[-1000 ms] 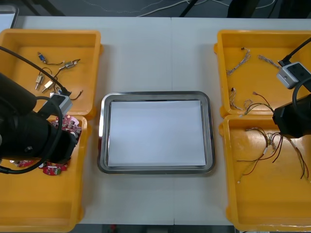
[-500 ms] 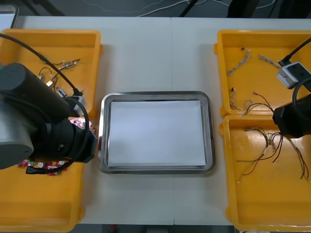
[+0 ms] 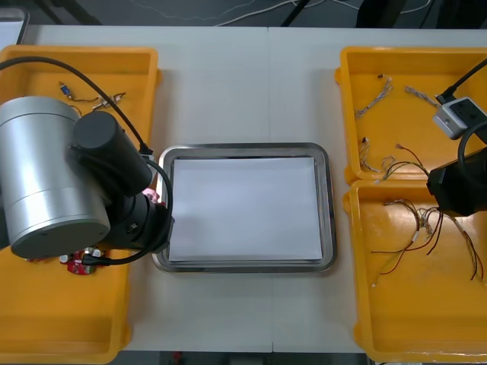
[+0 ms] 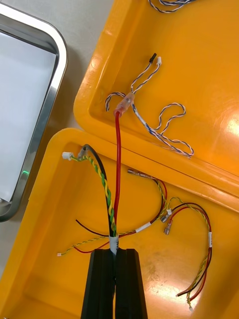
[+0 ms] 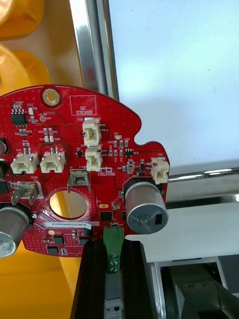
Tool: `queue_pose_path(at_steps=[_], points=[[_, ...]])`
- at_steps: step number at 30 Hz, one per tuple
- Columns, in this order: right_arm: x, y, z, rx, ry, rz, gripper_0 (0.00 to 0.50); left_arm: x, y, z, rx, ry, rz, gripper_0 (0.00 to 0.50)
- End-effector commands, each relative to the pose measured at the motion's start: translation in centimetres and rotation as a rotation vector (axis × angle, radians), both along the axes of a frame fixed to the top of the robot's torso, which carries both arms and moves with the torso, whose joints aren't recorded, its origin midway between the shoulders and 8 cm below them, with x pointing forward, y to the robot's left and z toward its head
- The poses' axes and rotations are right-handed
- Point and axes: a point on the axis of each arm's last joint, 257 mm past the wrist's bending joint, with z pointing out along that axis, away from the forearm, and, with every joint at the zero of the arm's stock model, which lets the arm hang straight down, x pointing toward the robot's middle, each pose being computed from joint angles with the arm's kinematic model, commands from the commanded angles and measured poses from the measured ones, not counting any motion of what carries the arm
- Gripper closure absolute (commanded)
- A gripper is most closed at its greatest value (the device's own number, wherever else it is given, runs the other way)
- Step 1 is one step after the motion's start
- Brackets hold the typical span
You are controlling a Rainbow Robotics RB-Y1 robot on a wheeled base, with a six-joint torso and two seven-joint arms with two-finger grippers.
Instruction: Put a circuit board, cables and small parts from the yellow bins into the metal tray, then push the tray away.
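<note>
My left gripper [image 5: 112,240] is shut on the green connector of a round red circuit board [image 5: 74,164]. The board hangs over the left rim of the metal tray [image 5: 92,50], whose inside is white. In the front view the big silver left arm [image 3: 53,179] covers the left bins, and a sliver of the board [image 3: 154,196] shows by the tray [image 3: 243,147]. My right gripper [image 4: 113,249] is shut on a red and yellow cable bundle [image 4: 107,199] above the near right bin [image 4: 45,239].
More red boards [image 3: 76,264] lie in the near left bin. Small metal parts [image 3: 114,97] sit in the far left bin [image 3: 144,84]. Twisted blue and white cables [image 3: 373,95] lie in the far right bin [image 3: 346,114]; red and yellow cables [image 3: 426,228] lie in the near one.
The left arm has swung right from the near left bin to the tray's left rim, carrying the board. The right arm has stayed still.
</note>
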Motion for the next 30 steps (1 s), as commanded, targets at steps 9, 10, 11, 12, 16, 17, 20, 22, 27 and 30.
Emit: queue_pose_path(at_steps=[9,10,11,12,16,17,20,22,27,30], points=[[0.5,-1.0,1.9,-0.035,-0.044,0.000,0.500,0.3,-3.8,-1.1,-0.004,-0.017,-0.017,0.500],[0.5,-1.0,1.9,-0.035,-0.044,0.000,0.500,0.2,-4.1,-1.2,-0.004,-0.015,-0.024,0.500],[0.5,-1.0,1.9,-0.035,-0.044,0.000,0.500,0.1,-4.4,-1.4,-0.002,-0.015,-0.031,0.500],[0.5,-1.0,1.9,-0.035,-0.044,0.000,0.500,0.0,-4.5,-1.5,-0.003,-0.014,-0.031,0.500],[0.5,-1.0,1.9,-0.035,-0.044,0.000,0.500,0.1,-5.5,-2.1,0.002,-0.011,-0.044,0.500],[0.5,-1.0,1.9,-0.035,-0.044,0.000,0.500,0.2,-5.8,-2.2,0.005,-0.012,-0.046,0.500],[0.5,-1.0,1.9,-0.035,-0.044,0.000,0.500,0.8,-6.6,-2.5,0.004,-0.020,-0.050,0.500],[0.5,-1.0,1.9,-0.035,-0.044,0.000,0.500,1.2,-7.1,-2.7,0.003,-0.027,-0.051,0.500],[0.5,-1.0,1.9,-0.035,-0.044,0.000,0.500,2.5,-8.8,-3.2,-0.010,-0.042,-0.057,0.500],[0.5,-1.0,1.9,-0.035,-0.044,0.000,0.500,2.9,-9.2,-3.3,-0.009,-0.042,-0.061,0.500]])
